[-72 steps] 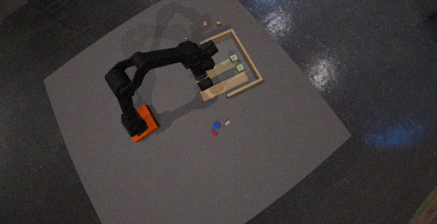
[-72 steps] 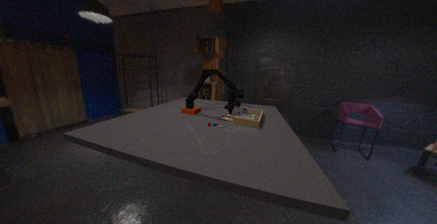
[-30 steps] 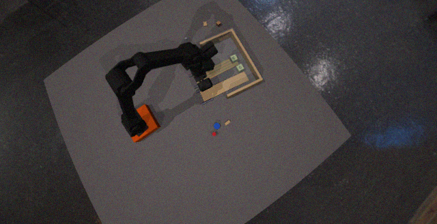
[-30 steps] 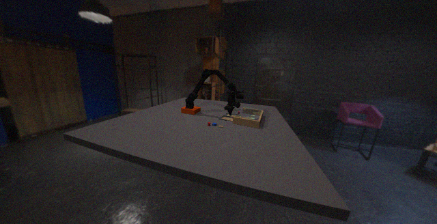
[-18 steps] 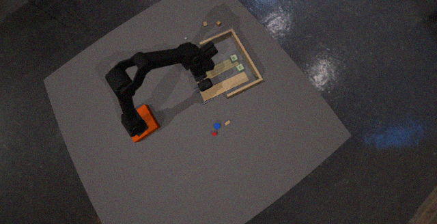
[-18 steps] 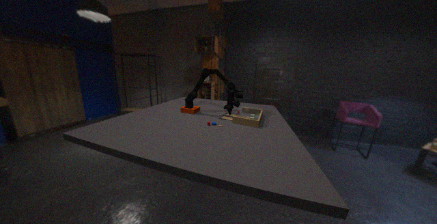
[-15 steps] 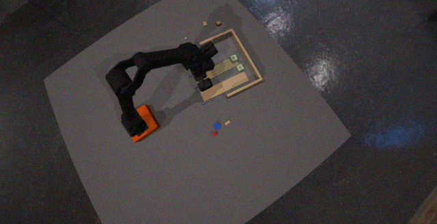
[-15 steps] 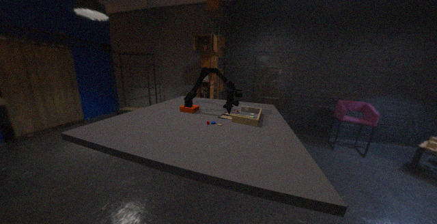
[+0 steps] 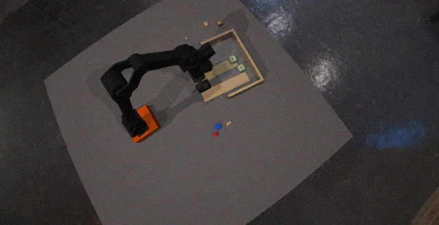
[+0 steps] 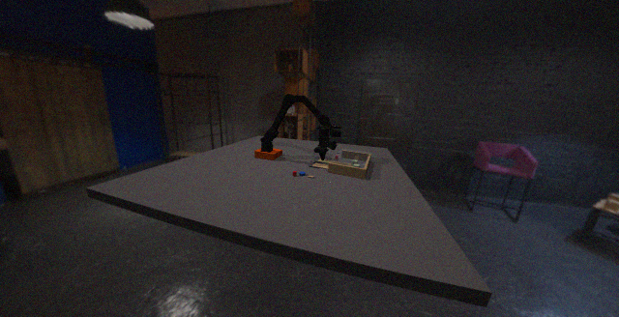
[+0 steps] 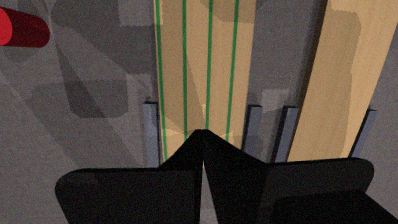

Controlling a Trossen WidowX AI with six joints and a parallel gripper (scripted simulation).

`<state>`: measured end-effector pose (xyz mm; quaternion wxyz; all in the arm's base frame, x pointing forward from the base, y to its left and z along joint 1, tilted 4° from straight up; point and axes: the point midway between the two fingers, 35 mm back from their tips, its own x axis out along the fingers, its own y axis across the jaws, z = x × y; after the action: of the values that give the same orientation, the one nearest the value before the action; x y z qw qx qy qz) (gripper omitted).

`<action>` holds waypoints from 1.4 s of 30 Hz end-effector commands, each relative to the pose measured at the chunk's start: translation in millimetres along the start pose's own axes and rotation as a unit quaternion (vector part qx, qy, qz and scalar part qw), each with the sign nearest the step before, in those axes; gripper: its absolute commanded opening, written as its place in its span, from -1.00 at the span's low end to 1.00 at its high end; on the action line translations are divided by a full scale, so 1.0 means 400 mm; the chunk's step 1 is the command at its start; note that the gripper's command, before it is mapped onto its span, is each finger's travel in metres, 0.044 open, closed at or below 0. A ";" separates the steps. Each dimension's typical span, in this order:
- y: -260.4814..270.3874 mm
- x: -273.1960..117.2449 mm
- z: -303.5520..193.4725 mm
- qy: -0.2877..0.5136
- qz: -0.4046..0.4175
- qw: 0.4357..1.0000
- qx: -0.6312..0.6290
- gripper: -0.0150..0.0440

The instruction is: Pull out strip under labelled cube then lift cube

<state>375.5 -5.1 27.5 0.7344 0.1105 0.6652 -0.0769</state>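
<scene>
My jaws pressed together at the near end of the green-lined strip

My jaws hold the near end of the green-lined strip (image 11: 205, 65); a plain strip (image 11: 335, 75) lies beside it. Two green cubes (image 9: 232, 59) (image 9: 241, 68) sit at the strips' far ends inside the wooden frame (image 9: 252, 65); which is labelled, I cannot tell

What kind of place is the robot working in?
Probably a dim warehouse or workshop: dark brick walls, a glossy concrete floor, a hanging lamp, and a pink chair beside the big grey platform.
</scene>
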 end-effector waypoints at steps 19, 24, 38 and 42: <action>0.001 0.011 -0.093 0.008 -0.002 1.000 0.003 -0.49; 0.002 0.011 -0.112 0.008 -0.002 1.000 0.003 -0.49; 0.004 0.013 -0.167 0.009 -0.002 1.000 0.003 -0.49; 0.005 0.013 -0.182 0.009 -0.002 1.000 0.003 -0.49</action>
<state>316.2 14.1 21.4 0.7353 0.1121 0.6639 -0.0776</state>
